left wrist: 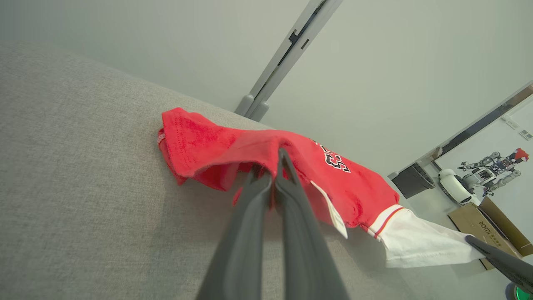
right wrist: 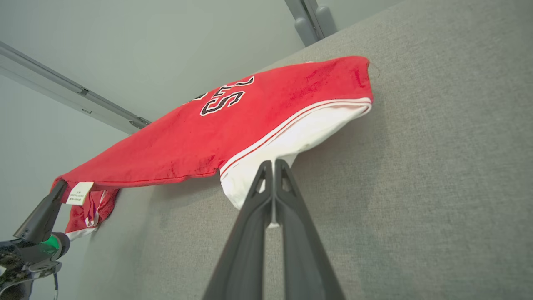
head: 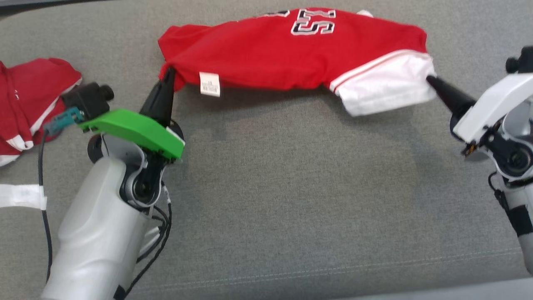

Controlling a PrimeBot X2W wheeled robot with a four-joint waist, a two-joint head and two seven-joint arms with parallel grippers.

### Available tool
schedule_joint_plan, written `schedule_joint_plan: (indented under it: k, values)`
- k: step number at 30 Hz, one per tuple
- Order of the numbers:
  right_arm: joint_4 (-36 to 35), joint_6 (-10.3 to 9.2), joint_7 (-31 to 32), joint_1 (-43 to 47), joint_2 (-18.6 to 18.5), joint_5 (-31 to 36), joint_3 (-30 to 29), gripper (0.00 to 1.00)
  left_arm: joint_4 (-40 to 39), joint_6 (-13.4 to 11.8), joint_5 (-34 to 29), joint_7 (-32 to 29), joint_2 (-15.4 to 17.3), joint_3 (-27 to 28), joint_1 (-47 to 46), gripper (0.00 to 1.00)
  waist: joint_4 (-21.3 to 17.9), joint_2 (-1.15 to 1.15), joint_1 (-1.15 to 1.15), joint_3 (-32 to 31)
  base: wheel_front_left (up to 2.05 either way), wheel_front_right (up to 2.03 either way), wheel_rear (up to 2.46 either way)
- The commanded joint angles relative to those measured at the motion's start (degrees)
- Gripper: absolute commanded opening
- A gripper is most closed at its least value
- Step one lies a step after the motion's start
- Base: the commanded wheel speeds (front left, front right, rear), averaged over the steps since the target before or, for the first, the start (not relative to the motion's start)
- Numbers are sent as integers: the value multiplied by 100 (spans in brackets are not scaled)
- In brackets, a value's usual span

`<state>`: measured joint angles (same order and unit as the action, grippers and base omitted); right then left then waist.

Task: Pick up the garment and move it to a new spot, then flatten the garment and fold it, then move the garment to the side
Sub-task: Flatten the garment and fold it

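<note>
Over the grey woven fabric surface (head: 266,187) your red-and-white numbered cloth jersey (head: 291,54) runs lengthwise btwn L gripper (head: 168,77), clamped on its red end, and R gripper (head: 431,80), clamped on its white end.

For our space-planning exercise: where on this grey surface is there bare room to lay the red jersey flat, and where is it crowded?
Widest bare patch: the grey fabric surface on the robot's side of the red jersey, between the left fingers and right fingers. Crowded: the left edge, where a second red garment and a strip of white tape lie.
</note>
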<state>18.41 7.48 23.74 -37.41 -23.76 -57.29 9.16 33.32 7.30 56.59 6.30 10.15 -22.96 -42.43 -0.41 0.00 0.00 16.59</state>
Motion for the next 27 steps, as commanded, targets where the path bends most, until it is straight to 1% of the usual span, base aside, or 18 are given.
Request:
schedule_joint_plan:
  k: [1, 3, 8, 11, 12, 14, 15, 16, 17, 19, 20, 24, 27]
  values:
    - [-135, 2, 285, 396, 91, 76, -164, 0, -49, -41, 26, -133, 91, -57, 294, 0, 191, 0, 0, -768, 0, 0, 0]
    - [-244, 2, 626, 840, 166, 267, -396, 0, -73, -174, 97, -334, 145, -106, 644, 0, 209, 0, 0, -1006, 0, 0, 0]
    - [-549, 2, 1399, 1901, 531, 934, -1062, 0, -368, -556, 250, -767, 320, -194, 1460, 0, 274, 0, 0, -1523, 0, 0, 0]
    - [-839, 2, 1940, 2477, 913, 1214, -1465, 0, -636, -779, 280, -930, 419, -231, 1987, 0, 317, 0, 0, -1771, 0, 0, 0]
    - [-1124, 2, 2384, 2820, 1129, 1376, -1711, 0, -835, -926, 267, -994, 518, -255, 2247, 0, 347, 0, 0, -1867, 0, 0, 0]
    - [-1459, 2, 2899, 3159, 1341, 1536, -1897, 0, -1007, -1052, 256, -1039, 578, -273, 2476, 0, 377, 0, 0, -1927, 0, 0, 0]
    - [-1459, 2, 2899, 3159, 1341, 1536, -1897, 0, -1007, -1052, 256, -1039, 578, -273, 2476, 0, 377, 0, 0, -1927, 0, 0, 0]
    - [-1651, 2, 3175, 3317, 1420, 1632, -1988, 0, -1076, -1120, 272, -1055, 596, -266, 2587, 0, 387, 0, 0, -1948, 0, 0, 0]
    - [-1984, 2, 3694, 3589, 1536, 1813, -2200, 0, -1210, -1225, 306, -1088, 635, -275, 2788, 0, 402, 0, 0, -1988, 0, 0, 0]
    - [-2327, 2, 4177, 3823, 1673, 1950, -2386, 0, -1327, -1324, 310, -1127, 683, -296, 2964, 0, 412, 0, 0, -2030, 0, 0, 0]
    - [-2327, 2, 4177, 3823, 1673, 1950, -2386, 0, -1327, -1324, 310, -1127, 683, -296, 2964, 0, 412, 0, 0, -2030, 0, 0, 0]
    - [-2860, 2, 4902, 4175, 1901, 2178, -2723, 0, -1540, -1493, 326, -1125, 741, -265, 3291, 0, 403, 0, 0, -2095, 0, 0, 0]
    - [-3115, 2, 5254, 4398, 2023, 2269, -2866, 0, -1645, -1591, 314, -1132, 835, -260, 3497, 0, 387, 0, 0, -2131, 0, 0, 0]
